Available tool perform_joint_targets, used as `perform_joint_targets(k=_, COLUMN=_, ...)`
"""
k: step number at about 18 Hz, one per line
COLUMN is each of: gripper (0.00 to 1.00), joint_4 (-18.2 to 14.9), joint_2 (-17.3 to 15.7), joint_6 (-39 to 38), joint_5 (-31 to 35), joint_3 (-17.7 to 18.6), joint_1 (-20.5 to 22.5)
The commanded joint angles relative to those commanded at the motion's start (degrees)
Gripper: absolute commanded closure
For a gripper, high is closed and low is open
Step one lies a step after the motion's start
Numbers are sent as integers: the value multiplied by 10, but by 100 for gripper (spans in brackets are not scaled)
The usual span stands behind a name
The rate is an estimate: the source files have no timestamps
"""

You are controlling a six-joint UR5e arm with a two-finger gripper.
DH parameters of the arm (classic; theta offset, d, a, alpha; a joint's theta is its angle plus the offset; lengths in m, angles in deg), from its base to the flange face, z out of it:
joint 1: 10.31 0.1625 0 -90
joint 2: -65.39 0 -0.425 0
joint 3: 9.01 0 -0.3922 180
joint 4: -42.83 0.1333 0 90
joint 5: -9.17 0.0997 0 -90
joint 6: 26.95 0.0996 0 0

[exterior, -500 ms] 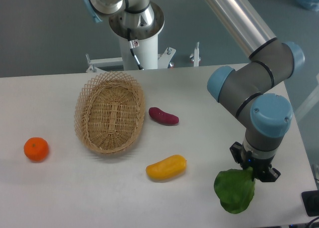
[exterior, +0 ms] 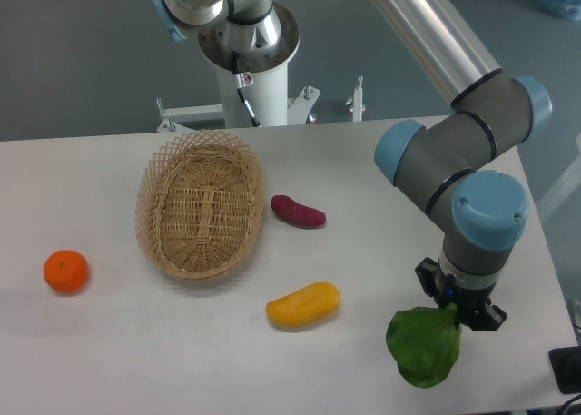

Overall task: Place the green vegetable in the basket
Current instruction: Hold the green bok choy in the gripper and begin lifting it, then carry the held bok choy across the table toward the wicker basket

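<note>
Broad crinkled dark green leafy vegetable (exterior: pixel 424 349) at table's 5 o'clock, stem end clamped in black two-finger gripper (exterior: pixel 451 316), oval tan wicker basket (exterior: pixel 200 205) well apart at 10 o'clock

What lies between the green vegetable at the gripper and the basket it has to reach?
The yellow vegetable lies on the table roughly on the straight line from the green vegetable, at the gripper, to the basket. The purple vegetable sits beside the basket's right rim, slightly off that line.
</note>
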Motion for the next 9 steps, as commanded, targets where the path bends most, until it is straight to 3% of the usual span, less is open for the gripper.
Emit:
perform_joint_targets(k=4, gripper=87, joint_4=-4, joint_2=-4, joint_6=-18, joint_5=1, joint_3=10, joint_1=-18)
perform_joint_targets(k=9, gripper=87, joint_4=-3, joint_2=-43, joint_6=-26, joint_5=-4, joint_3=69, joint_1=-27)
